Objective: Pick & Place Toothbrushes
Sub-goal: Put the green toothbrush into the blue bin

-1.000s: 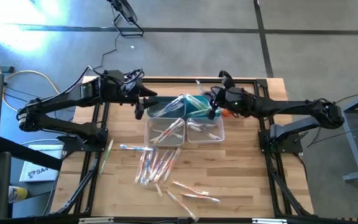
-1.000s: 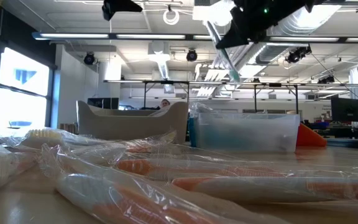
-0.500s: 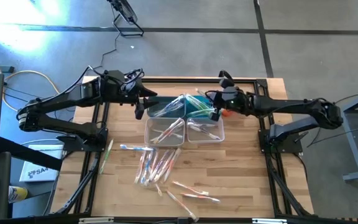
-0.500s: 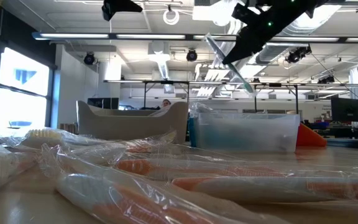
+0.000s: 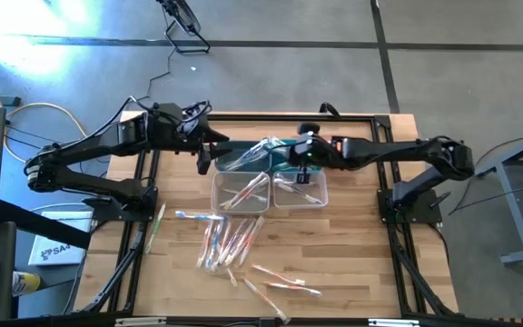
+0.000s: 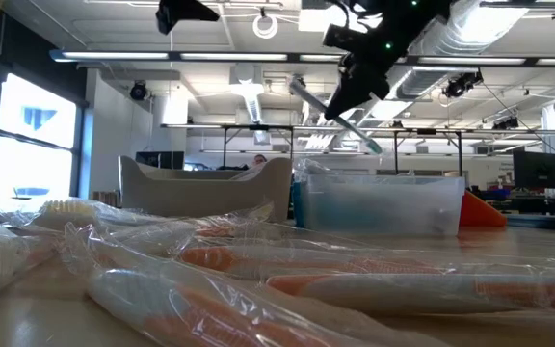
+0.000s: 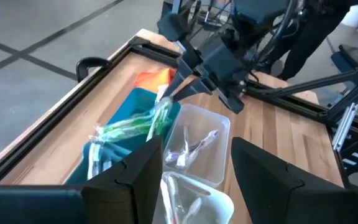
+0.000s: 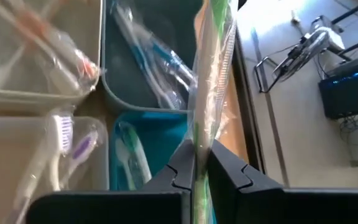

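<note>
Holding 1 green toothbrush [image 8: 213, 74] in right jaws [image 8: 197, 165], over 4 bins [image 5: 240, 193].

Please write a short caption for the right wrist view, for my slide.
Right gripper shut on a wrapped green toothbrush, held above the bins.

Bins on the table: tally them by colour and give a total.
Clear plastic rectangular bins: 2
Dark teal rectangular plastic bin: 1
Bright blue rectangular plastic bin: 1
Total: 4
</note>
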